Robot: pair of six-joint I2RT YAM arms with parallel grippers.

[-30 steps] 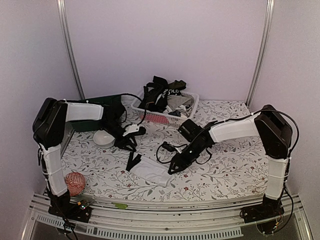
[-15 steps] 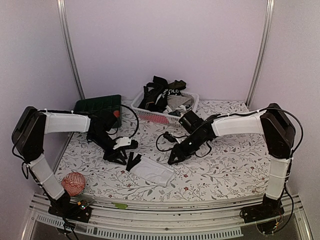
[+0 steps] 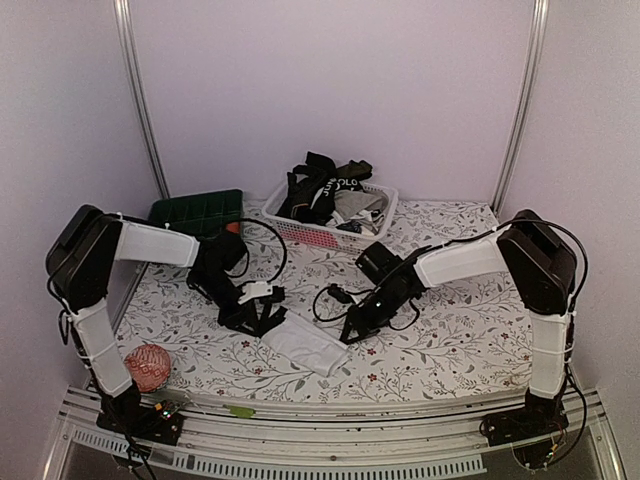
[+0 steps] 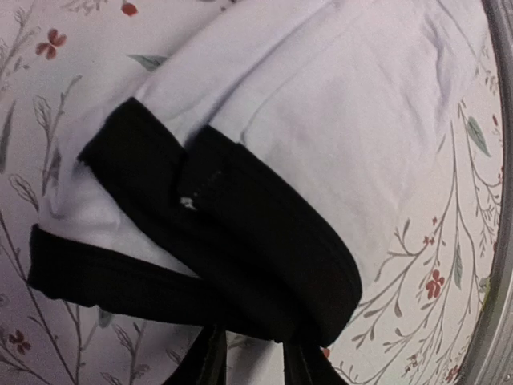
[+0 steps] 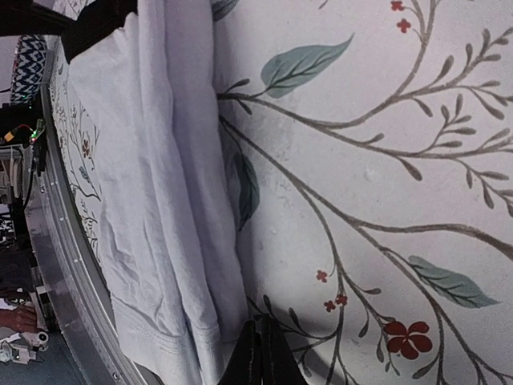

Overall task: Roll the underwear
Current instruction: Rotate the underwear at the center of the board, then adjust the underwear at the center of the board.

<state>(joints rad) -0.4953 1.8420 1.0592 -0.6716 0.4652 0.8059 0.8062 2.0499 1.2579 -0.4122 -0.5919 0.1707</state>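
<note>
A white underwear (image 3: pixel 307 344) with a black waistband (image 3: pixel 268 322) lies folded flat on the floral table near the front. In the left wrist view the underwear (image 4: pixel 337 112) fills the frame, its waistband (image 4: pixel 264 241) bunched just ahead of my fingers. My left gripper (image 3: pixel 262 318) (image 4: pixel 255 357) is open, its tips right at the waistband's edge, with table showing between them. My right gripper (image 3: pixel 349 336) (image 5: pixel 260 337) is shut and empty, its tips on the table against the hem at the other end of the underwear (image 5: pixel 152 200). Dark and grey clothing is heaped in the basket.
The white lattice basket (image 3: pixel 303 234) stands at the back centre. A dark green box (image 3: pixel 195 212) sits at the back left. A red patterned ball (image 3: pixel 148 366) lies at the front left by the left arm's base. A black cable (image 3: pixel 328 296) loops near the right arm. The metal table edge (image 4: pixel 501 241) runs close by.
My left gripper has moved closer to the black waistband. My right gripper has come down slightly to the underwear's right end. The underwear has barely shifted.
</note>
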